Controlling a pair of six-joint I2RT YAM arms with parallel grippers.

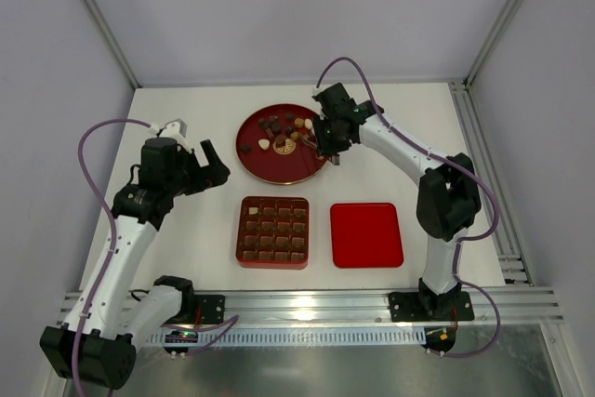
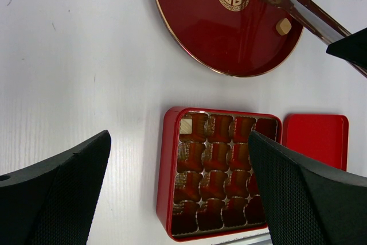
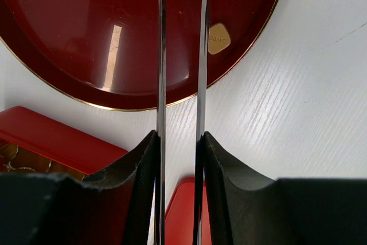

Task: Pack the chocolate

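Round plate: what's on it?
Loose chocolates, dark, brown and cream, mostly on the far half of the plate. The tongs in the right gripper reach over them. From above, that gripper hides the right rim.

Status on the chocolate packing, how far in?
Early. Done: one cream piece sits in a corner cell of the box; the other cells are hard to read. In hand: the right end effector clamps tongs, tips over the plate. To do: most chocolate is on the plate, and the lid is off. The left end effector is open and holds nothing.
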